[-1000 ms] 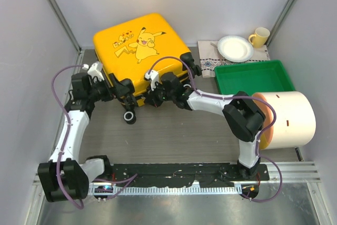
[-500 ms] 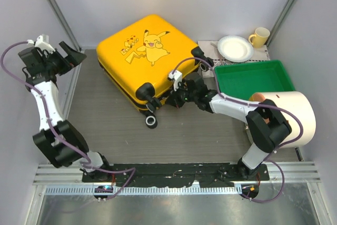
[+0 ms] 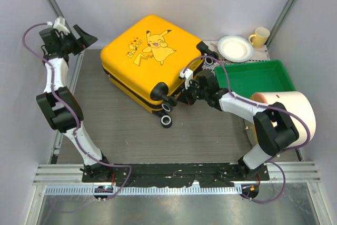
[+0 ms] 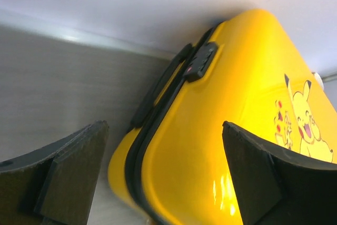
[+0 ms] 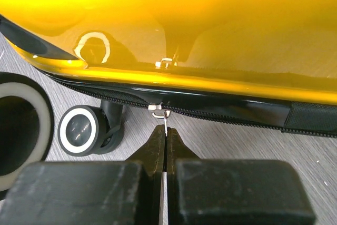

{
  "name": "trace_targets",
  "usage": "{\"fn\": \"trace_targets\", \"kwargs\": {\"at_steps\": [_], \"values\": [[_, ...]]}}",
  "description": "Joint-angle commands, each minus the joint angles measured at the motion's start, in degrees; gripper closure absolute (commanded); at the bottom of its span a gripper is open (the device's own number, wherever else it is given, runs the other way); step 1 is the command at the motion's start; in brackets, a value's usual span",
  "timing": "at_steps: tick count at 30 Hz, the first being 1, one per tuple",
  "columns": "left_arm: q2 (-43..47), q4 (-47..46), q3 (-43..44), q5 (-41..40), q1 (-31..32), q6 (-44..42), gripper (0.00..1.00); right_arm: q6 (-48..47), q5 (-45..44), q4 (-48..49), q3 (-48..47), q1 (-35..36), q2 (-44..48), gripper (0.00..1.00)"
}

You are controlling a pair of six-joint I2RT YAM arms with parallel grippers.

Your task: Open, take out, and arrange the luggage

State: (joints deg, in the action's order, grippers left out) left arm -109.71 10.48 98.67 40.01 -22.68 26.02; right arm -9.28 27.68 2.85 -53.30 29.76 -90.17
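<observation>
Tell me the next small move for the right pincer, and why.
Probably slide the right pincer sideways along the zipper, dragging the zipper pull with it. The pincer is shut on that pull, the yellow suitcase looks zipped closed, and the left pincer hangs open, clear of the case.

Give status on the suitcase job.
Done: nothing; the luggage lies zipped shut. In hand: right claw pinches the zipper pull near a wheel; left claw open, clear of the case. Left: unzip, open, take out, arrange.
</observation>
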Motion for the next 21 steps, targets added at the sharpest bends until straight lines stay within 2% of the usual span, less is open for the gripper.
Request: {"fn": "trace_targets", "kwargs": {"at_steps": [1,4,8,9,11,12,13,14,15,18,21], "values": [[-8.0,-9.1,7.5,-0.5,4.2,2.7,0.1,-3.6,-0.7,6.5,-3.4,-1.4,-1.7,0.99],[-12.8,-9.3,10.9,2.6,7.5,3.2,0.19,-5.9,0.3,7.0,-4.7,-1.5,-3.3,0.99],[-12.9,-8.5,8.3,8.1,10.4,1.1,0.29,-7.8,3.0,6.3,-6.1,-1.4,-4.7,0.99],[-12.3,-8.6,5.2,11.5,10.8,0.6,0.37,-8.0,3.4,6.4,-6.1,-1.3,-4.8,0.99],[-9.3,-10.7,0.8,15.2,11.2,1.6,0.44,-9.9,4.5,5.9,-6.4,-1.0,-5.1,0.99],[-7.6,-13.3,-5.4,16.8,11.3,2.7,0.5,-10.7,4.7,5.8,-6.5,-0.9,-5.2,0.99],[-5.8,-18.5,-9.2,20.5,11.5,3.9,0.53,-12.0,5.3,5.6,-6.6,-0.9,-5.4,0.99],[-1.4,-20.7,-16.4,21.8,11.7,5.9,0.56,-12.9,6.1,5.4,-6.6,-0.9,-5.4,0.99],[1.0,-21.7,-19.9,22.6,12.0,5.7,0.59,-13.7,6.3,5.3,-6.7,-1.0,-5.5,0.99],[10.1,-20.0,-31.7,24.2,13.9,1.8,0.67,-19.3,8.4,3.9,-6.9,-0.9,-5.7,0.99],[17.6,-18.9,-41.6,24.0,14.6,1.7,0.7,-26.9,11.2,3.1,-6.8,-0.9,-6.4,0.99]]}}
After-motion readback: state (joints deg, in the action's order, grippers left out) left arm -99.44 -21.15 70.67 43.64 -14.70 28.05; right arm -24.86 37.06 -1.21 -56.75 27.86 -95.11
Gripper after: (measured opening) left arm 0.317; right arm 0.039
